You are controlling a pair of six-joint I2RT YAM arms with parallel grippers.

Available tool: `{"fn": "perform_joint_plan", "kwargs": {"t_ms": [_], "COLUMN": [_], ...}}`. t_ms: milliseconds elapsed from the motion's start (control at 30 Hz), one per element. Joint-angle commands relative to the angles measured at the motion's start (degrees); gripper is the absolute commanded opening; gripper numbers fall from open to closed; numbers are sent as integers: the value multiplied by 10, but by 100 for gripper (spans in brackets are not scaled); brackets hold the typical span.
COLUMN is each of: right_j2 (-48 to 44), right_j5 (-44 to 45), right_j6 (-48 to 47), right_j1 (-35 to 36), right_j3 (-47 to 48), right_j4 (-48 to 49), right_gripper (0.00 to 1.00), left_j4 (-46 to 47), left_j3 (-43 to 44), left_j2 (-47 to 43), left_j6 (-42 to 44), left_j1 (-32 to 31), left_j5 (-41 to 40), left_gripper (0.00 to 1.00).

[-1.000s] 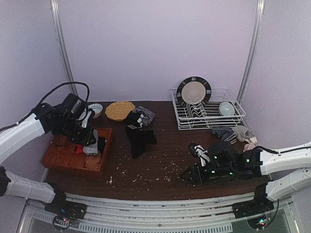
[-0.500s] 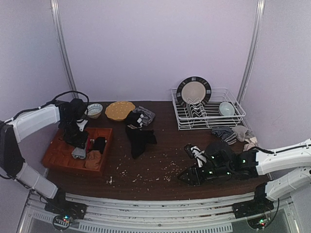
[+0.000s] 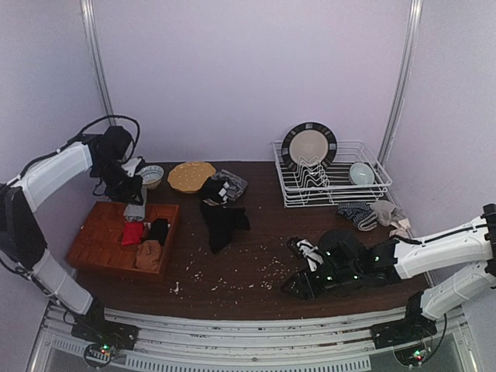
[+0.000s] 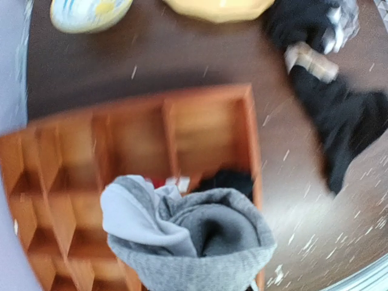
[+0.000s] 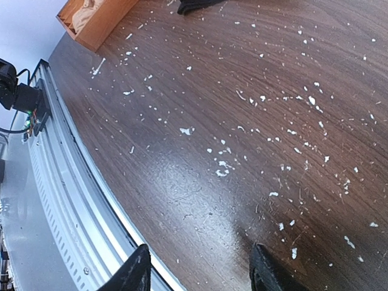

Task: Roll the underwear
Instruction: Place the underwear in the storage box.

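My left gripper is shut on the light grey underwear, which hangs bunched above the back of the wooden divider tray. In the left wrist view the grey underwear hides the fingers. A tan-brown rolled underwear, a black one and a red cloth sit in tray compartments. A black underwear lies flat on the table, with a dark cloth pile behind it. My right gripper is open and empty, low over bare crumb-strewn table.
A blue-white bowl and a yellow plate stand behind the tray. A wire dish rack holds a plate and a bowl at the back right. A striped sock and pale cloths lie beside it. The metal front rail is close to my right gripper.
My left gripper has lifted the grey underwear up out of the tray and back towards the bowl. My right arm has shifted slightly left along the table's front.
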Motion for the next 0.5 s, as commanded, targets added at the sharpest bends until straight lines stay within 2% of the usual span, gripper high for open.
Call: {"fn": "perform_joint_plan", "kwargs": {"t_ms": [0,133,467], "right_j2": [10,9,23], "right_j5": [-3,9,28], "right_j6": [1,2,3], "right_j1": [-5,-10,-17], "right_j3": [11,15,39], "right_j4": [9,-7,-28], "right_gripper": [53,53,52], "left_j4": [68,109,147], "left_j3": [101,154,189], "left_j2": [122,206,298], "left_j6": [-29,-43,-44], "left_j1": [-1,-6,-6], "left_j5": [90,92,62], "left_gripper": [0,0,0]}}
